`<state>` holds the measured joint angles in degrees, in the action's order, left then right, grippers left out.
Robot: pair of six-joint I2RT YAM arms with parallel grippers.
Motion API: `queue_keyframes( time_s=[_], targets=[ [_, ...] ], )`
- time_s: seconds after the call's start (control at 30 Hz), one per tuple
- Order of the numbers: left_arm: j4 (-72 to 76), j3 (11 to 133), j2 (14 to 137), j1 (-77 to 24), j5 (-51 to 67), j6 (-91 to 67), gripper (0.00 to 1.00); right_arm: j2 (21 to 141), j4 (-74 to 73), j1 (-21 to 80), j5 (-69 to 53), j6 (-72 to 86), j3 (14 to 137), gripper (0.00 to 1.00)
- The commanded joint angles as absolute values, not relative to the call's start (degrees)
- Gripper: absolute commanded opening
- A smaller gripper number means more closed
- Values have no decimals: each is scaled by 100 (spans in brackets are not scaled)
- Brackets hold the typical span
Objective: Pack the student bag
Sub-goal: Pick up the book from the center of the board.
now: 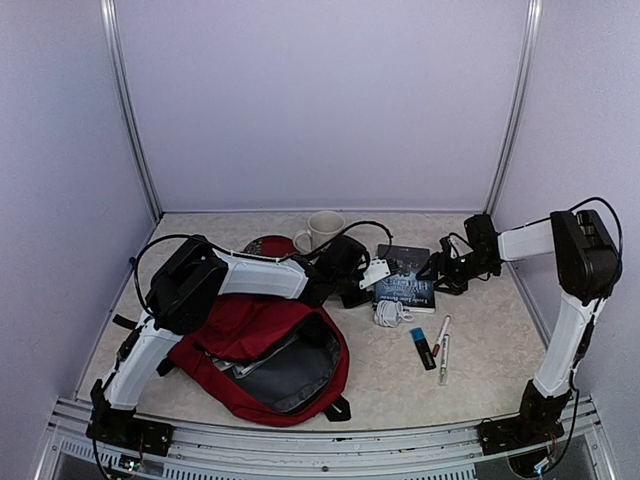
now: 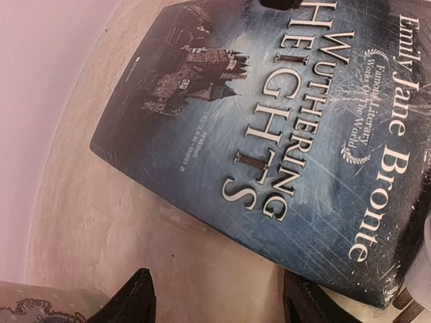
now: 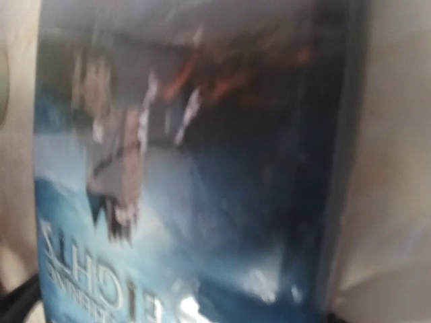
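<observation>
Book (image 1: 405, 283) right of bag (image 1: 265, 358), flanked: left gripper (image 2: 217, 291) part open, empty, at its left edge; right gripper (image 1: 441, 272) at its right, spread unclear.

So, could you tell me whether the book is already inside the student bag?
No, the book lies flat on the table beside the student bag.

- The student bag (image 1: 240, 330) is seen in dark red, with a grey lining and black straps.
- The book (image 2: 269, 134) is covered in dark blue fading to paler blue. It is lettered in white, and a grey castle is pictured on it.
- The mug (image 1: 322, 230) is coloured cream.
- The coiled cable (image 1: 390, 314) is white.
- One marker (image 1: 423, 348) is black with a blue end.
- The table (image 1: 490, 340) is mottled beige.
- The walls (image 1: 320, 100) are tinted pale lilac.
</observation>
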<state>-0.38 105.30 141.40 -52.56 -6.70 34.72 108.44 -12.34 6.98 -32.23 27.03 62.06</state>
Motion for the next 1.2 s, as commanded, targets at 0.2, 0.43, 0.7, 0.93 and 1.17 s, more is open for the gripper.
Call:
queue_keyframes(
  time_s=[0.2, 0.43, 0.7, 0.93, 1.17],
  targets=[
    [-462, 10701, 14434, -5243, -357, 3409, 63, 10979, -499, 1032, -4560, 3413, 6049, 69],
    [-506, 10793, 14493, -5186, -278, 3346, 63, 10176, 1312, 1160, -5917, 4669, 5598, 68],
    [-483, 10804, 14503, -5186, -301, 3349, 63, 9939, 1041, 1371, -5496, 4655, 5638, 69],
    [-479, 10793, 14493, -5186, -282, 3339, 64, 10348, 1477, 1374, -5195, 4918, 5171, 68],
    [-480, 10793, 14493, -5186, -280, 3347, 64, 10251, 1042, 1358, -4568, 4608, 5212, 52]
  ],
)
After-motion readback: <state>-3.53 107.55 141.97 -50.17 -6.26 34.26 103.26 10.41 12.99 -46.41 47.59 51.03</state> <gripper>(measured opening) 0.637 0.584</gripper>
